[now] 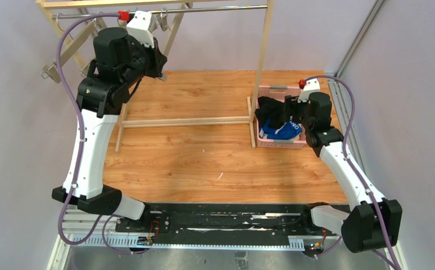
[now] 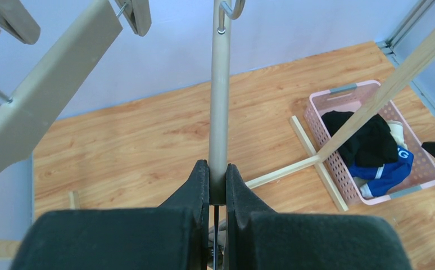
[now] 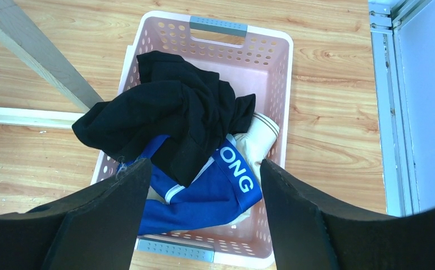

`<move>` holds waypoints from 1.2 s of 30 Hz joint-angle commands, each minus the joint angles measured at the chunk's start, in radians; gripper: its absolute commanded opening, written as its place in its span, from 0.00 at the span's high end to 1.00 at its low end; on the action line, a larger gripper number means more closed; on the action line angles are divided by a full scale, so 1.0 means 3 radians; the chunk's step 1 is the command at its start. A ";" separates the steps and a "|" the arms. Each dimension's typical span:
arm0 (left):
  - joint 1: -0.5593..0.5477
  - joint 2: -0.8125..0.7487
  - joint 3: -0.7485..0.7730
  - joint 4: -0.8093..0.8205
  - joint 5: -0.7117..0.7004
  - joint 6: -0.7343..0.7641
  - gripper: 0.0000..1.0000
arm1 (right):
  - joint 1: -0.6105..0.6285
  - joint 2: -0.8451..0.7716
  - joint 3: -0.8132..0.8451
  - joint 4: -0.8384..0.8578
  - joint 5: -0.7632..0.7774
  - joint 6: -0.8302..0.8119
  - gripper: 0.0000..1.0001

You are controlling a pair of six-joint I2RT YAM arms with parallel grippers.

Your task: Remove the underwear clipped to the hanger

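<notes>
Underwear lies beneath splayed right gripper; left gripper (raised) pinches hanger.

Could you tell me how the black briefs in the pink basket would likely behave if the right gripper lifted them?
Probably floppy: the black briefs lie crumpled, with one edge draped over the pink basket rim, so they would likely sag from a pinch. They look light. Lying on the blue briefs, they might drag those along.
</notes>
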 commanded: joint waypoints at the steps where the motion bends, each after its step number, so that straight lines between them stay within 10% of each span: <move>1: 0.0049 0.0120 0.0182 0.0146 -0.0001 0.0031 1.00 | -0.0042 -0.0110 -0.0066 0.0079 -0.0028 0.0051 0.28; 11: 0.0175 0.0380 0.0354 0.0068 0.0035 0.0070 0.99 | -0.0041 -0.0258 -0.0114 0.0028 -0.0086 0.0085 0.27; 24: 0.0177 -0.0135 -0.0413 0.0663 -0.0083 0.0178 0.40 | -0.0041 -0.0367 -0.0012 -0.0141 0.0121 0.0139 0.27; 36: 0.0177 -0.0858 -0.1045 0.0708 -0.0318 0.0141 0.36 | -0.0041 -0.0863 0.0240 -0.0596 0.0611 0.0158 0.26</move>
